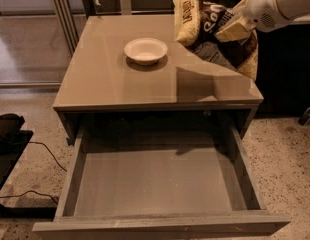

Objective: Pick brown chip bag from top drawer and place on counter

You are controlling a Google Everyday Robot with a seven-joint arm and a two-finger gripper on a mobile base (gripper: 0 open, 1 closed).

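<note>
Already holds the brown chip bag (200, 21) clamped in the gripper (234, 30) over the desk's (120, 84) right rear, out of the open top drawer (150, 179); probably leaves just lowering and releasing.

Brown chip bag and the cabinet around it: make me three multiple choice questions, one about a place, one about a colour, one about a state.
1. Where is the brown chip bag?
A on the floor
B held by the gripper over the far right corner of the counter
C on a shelf

2. What colour is the bowl on the counter?
A red
B blue
C white

3. What state is the top drawer in?
A pulled open, with nothing in it
B shut
C open with the bag inside

Answers:
1 B, the gripper is clamped on the bag above the counter.
2 C, the bowl is plain white against the tan top.
3 A, the drawer's bare grey bottom shows in full.
</note>
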